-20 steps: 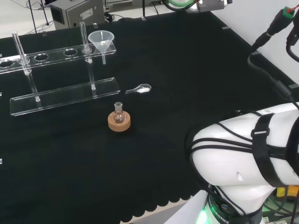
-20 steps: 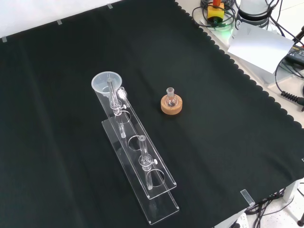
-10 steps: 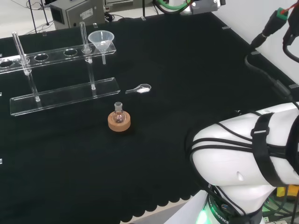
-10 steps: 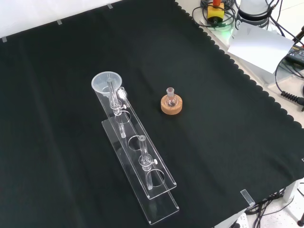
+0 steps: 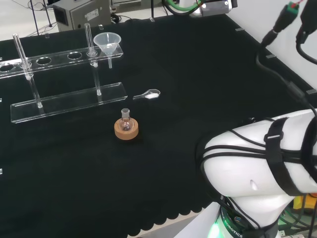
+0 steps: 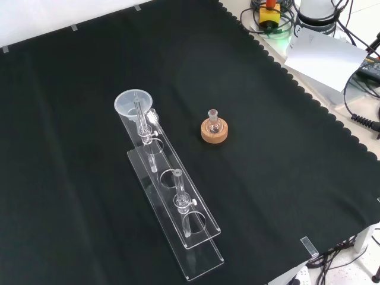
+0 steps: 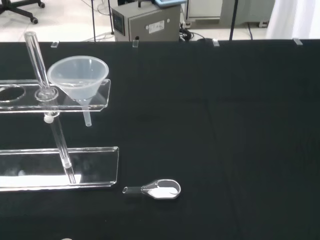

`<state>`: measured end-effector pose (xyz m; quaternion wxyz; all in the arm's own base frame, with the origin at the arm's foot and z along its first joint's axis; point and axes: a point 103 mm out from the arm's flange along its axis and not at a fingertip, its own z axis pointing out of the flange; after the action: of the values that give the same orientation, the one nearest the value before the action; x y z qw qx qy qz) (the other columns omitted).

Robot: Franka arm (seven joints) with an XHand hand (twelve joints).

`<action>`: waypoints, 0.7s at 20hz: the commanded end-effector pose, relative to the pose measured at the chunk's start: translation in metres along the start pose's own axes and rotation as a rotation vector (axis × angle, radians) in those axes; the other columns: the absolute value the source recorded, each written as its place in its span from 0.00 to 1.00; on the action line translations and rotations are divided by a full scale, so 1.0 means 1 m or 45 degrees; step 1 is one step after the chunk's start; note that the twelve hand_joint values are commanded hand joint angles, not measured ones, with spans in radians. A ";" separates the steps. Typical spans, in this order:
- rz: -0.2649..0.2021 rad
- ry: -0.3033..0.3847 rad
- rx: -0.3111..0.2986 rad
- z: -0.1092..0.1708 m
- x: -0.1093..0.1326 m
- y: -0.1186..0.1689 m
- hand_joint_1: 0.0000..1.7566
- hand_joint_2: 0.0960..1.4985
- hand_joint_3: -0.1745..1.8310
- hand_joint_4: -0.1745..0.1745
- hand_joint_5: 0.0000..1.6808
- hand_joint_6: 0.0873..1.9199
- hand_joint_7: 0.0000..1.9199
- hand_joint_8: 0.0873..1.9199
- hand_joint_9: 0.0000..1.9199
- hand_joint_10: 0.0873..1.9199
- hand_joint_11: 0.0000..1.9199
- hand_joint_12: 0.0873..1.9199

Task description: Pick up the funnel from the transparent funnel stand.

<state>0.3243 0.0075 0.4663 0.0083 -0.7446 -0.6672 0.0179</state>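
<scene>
One clear funnel point(image 5: 107, 42) sits unmoved since the earlier frames in the end hole of the transparent funnel stand point(image 5: 64, 101), its stem hanging through the upper shelf. The wrist view adds a small scoop of white powder point(image 7: 159, 189) just beside the stand's base. The hand's state cannot be told.

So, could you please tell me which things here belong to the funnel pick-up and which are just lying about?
For the job:
funnel, seated at the stand's end
stand

Lying about:
small flask on its cork ring
scoop holding white powder, on the cloth
</scene>
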 end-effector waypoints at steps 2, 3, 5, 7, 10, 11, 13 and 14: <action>-0.020 -0.008 0.026 0.013 0.011 0.048 0.00 0.94 0.10 0.48 0.17 0.00 0.08 0.01 0.08 0.30 0.00 0.67; -0.034 -0.010 0.028 0.015 0.014 0.056 0.00 0.94 0.10 0.48 0.17 0.00 0.08 0.01 0.08 0.30 0.00 0.67; -0.037 -0.005 0.047 0.019 0.013 0.081 0.00 0.94 0.10 0.48 0.17 0.00 0.08 0.01 0.08 0.30 0.00 0.67; -0.075 -0.023 0.058 0.026 0.028 0.102 0.00 0.94 0.10 0.47 0.16 0.00 0.08 0.01 0.08 0.30 0.00 0.67; -0.117 -0.045 0.104 0.040 0.048 0.129 0.00 0.93 0.09 0.47 0.16 0.00 0.08 0.02 0.08 0.30 0.00 0.67; -0.136 -0.061 0.118 0.045 0.053 0.138 0.01 0.93 0.09 0.47 0.16 0.00 0.08 0.02 0.08 0.30 0.00 0.67; -0.167 -0.090 0.145 0.053 0.068 0.154 0.01 0.93 0.09 0.46 0.16 0.00 0.07 0.02 0.08 0.30 0.00 0.68; -0.179 -0.100 0.156 0.058 0.076 0.161 0.01 0.92 0.09 0.46 0.16 0.00 0.07 0.02 0.08 0.30 0.00 0.68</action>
<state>0.4177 0.0225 0.4284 0.0342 -0.7270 -0.6833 0.0579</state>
